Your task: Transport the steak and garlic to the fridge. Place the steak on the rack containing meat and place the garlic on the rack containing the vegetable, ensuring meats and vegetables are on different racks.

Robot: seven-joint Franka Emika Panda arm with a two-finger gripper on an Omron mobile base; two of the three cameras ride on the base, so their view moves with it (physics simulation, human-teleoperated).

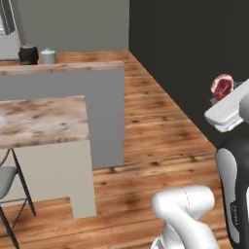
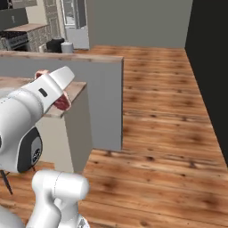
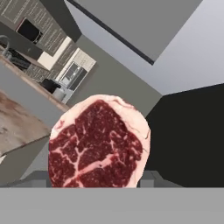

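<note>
The steak (image 3: 96, 142), a raw red slab with white marbling and a fatty rim, sits between my two fingertips in the hand view. My gripper (image 3: 93, 181) is shut on it and holds it up in the air. From the left base view the steak (image 1: 222, 86) pokes out above the white hand at the right edge. In the right base view, red bits of the steak (image 2: 63, 103) show behind the hand near the counter corner. The fridge (image 2: 74, 20), silver-grey with a white shelved upper part, stands far off at the back wall. The garlic is out of view.
A grey kitchen island (image 1: 104, 112) with a wood-grain top (image 1: 44, 119) stands to the left. A black pot (image 1: 28, 53) and a grey one (image 1: 47, 56) stand beyond its far ledge. A chair (image 1: 7, 182) stands at lower left, a dark wall (image 1: 194, 48) on the right, open wooden floor (image 2: 160, 116) ahead.
</note>
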